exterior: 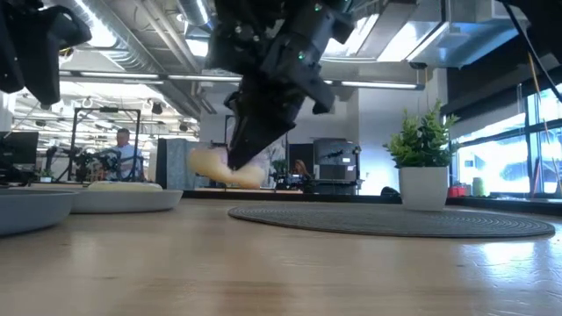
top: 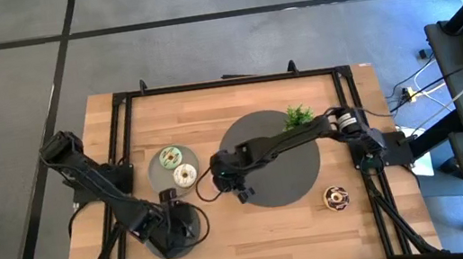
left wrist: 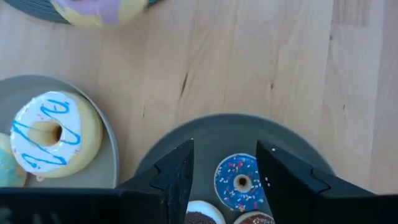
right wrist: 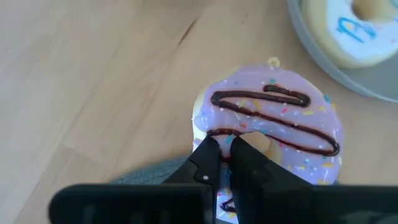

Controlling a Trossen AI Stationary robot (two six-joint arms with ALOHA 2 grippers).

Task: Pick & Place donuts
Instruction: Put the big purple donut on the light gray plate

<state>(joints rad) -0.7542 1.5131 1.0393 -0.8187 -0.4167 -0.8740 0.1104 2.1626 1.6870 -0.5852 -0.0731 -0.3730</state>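
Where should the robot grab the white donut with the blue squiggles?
Across its ring, from straight above: one finger in the hole, one outside the rim. The white donut lies flat on a grey plate, hole up, with a green donut close on one side, so take the free side. The right gripper holds the purple donut by its ring.

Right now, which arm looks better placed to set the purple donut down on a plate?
The right: its fingers are shut on the purple donut, lifted beside the plate. The left gripper hangs open above another plate.
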